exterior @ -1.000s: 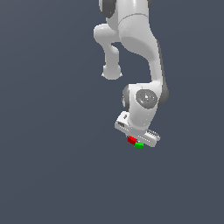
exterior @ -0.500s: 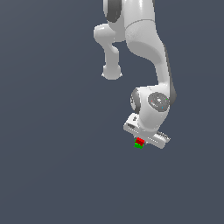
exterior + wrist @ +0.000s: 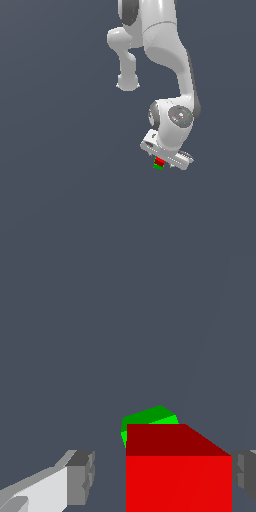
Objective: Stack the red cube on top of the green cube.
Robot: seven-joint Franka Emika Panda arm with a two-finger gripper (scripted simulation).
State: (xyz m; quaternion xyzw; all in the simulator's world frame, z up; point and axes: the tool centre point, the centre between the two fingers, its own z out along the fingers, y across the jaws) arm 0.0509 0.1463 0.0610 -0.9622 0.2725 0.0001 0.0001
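Against a plain slate-grey floor, the gripper (image 3: 162, 476) holds its fingers (image 3: 80, 476) spread, a gap showing beside the red cube (image 3: 178, 483), which appears stacked on the green cube (image 3: 150, 417); only the arm's retreat seems left. No writing is visible.

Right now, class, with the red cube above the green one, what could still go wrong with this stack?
1. In the wrist view the green cube looks turned relative to the red cube and peeks out off-centre, so the red cube may sit skewed or overhang.
2. One of the fingers shows a gap to the red cube; a slack or uneven hold could let it tip.
3. The gripper hides the contact in the exterior view, so any misalignment is hard to spot.
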